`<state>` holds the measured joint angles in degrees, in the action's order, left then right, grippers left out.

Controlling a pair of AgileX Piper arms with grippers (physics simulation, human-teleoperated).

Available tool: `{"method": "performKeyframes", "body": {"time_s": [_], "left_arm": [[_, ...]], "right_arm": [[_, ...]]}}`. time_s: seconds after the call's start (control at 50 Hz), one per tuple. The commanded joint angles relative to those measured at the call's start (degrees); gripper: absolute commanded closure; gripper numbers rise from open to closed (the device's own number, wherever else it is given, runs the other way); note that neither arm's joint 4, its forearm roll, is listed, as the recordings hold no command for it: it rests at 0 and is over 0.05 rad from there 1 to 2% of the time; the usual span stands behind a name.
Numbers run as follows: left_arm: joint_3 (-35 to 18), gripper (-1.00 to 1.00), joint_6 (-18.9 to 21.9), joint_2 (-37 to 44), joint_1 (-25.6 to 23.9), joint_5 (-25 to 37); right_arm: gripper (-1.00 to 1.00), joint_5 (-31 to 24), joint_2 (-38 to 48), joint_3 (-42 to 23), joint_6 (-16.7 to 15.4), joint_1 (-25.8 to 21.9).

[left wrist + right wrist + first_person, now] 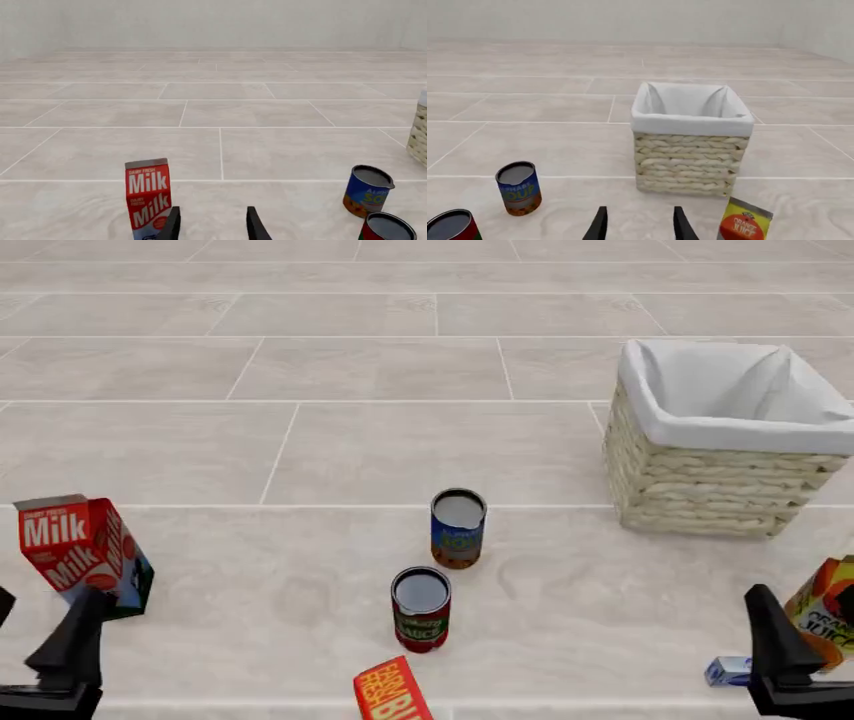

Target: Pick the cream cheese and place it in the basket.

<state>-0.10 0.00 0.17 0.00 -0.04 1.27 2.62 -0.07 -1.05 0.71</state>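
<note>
Reaching has not begun, as I judge it: both arms hang low at the near edge of the desk, and the cream cheese lies untouched on it. Only a small pale blue-white end of the box shows in the front view, just beside the right gripper and partly hidden behind its dark finger. An orange juice carton stands close on its other side, so the box sits in a narrow place between the two.

In the right wrist view the jaws stand apart with a clear gap and hold nothing; the cream cheese itself does not appear there, so it must lie below or beside the camera's field. The left gripper has its jaws also parted and empty, next to the milk carton.

The basket stands farther away on the right side of the desk, open at the top, with the white cloth over its rim and nothing visible inside.

I think the next move asks the right arm to come over the small box and turn downward, because the box is flat and low. The juice carton is a risk: a wide approach could knock it over.
</note>
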Motion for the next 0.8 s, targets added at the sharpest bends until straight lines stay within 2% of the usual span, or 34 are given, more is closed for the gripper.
{"method": "performKeyframes", "body": {"time_s": [0.02,0.06,0.18,0.48,0.66,0.72,0.8], "left_arm": [[-0.15,-1.0,0.0,0.26,0.0,-0.07],[-0.15,-1.0,0.0,0.26,0.0,-0.07],[-0.15,-1.0,0.0,0.26,0.0,-0.07],[-0.15,-1.0,0.0,0.26,0.0,-0.07],[-0.15,-1.0,0.0,0.26,0.0,-0.07],[-0.15,-1.0,0.0,0.26,0.0,-0.07],[-0.15,-1.0,0.0,0.26,0.0,-0.07]], "right_arm": [[-1.0,-0.29,-1.07,-0.18,0.74,-0.66],[-1.0,0.25,-0.61,-0.09,1.76,0.03],[-1.0,-1.38,-2.02,-0.14,1.63,-0.13],[-1.0,-2.84,-1.33,-2.66,0.0,0.29],[-1.0,-5.71,1.68,-9.87,-0.26,2.45],[-1.0,-6.95,2.96,-12.28,-2.06,2.34],[-1.0,-8.41,6.63,-15.05,-0.85,2.03]]}}
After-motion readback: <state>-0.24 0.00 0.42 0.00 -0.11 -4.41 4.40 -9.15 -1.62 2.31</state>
